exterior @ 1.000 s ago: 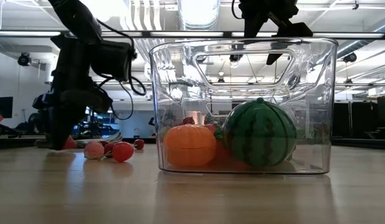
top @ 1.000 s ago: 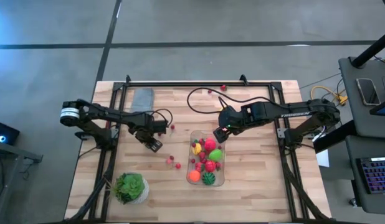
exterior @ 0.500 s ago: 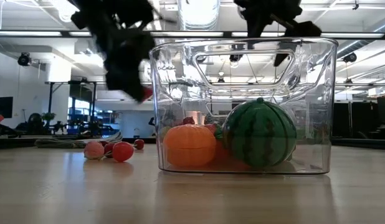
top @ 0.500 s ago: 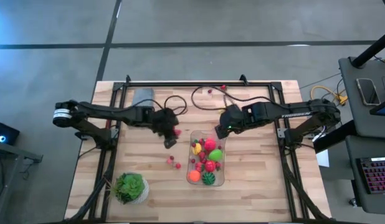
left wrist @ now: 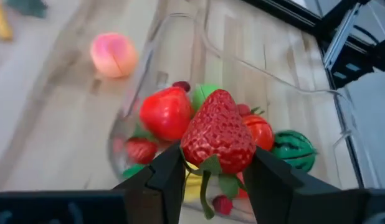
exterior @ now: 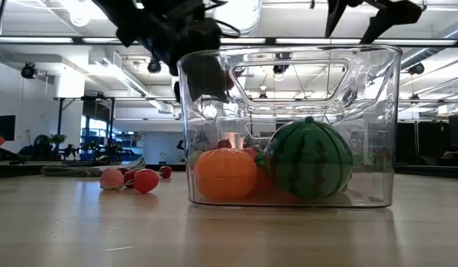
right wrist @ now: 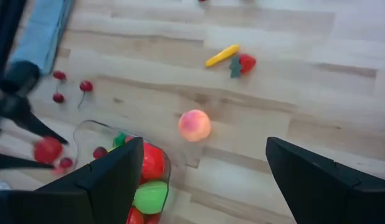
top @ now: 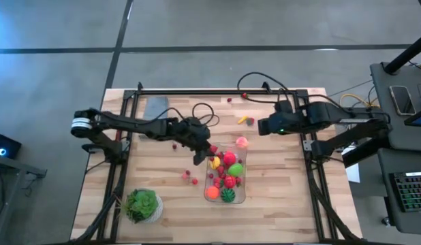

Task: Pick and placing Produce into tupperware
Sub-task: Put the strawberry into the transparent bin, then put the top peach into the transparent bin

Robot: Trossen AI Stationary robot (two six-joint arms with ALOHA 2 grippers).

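A red toy strawberry [left wrist: 218,132] sits pinched between the left gripper's [top: 203,154] dark fingers, right over the far-left corner of the clear rectangular plastic tupperware [top: 241,195]. Inside the tupperware: a striped green ball [exterior: 310,158] and an orange piece [exterior: 226,172]. A pink peach [top: 242,142] lies just beyond it. The right gripper [top: 262,126] hangs spread wide, empty, farther back.

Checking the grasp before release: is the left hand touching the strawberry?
Touching. The left wrist view shows the left hand with both fingers pressed against the strawberry.
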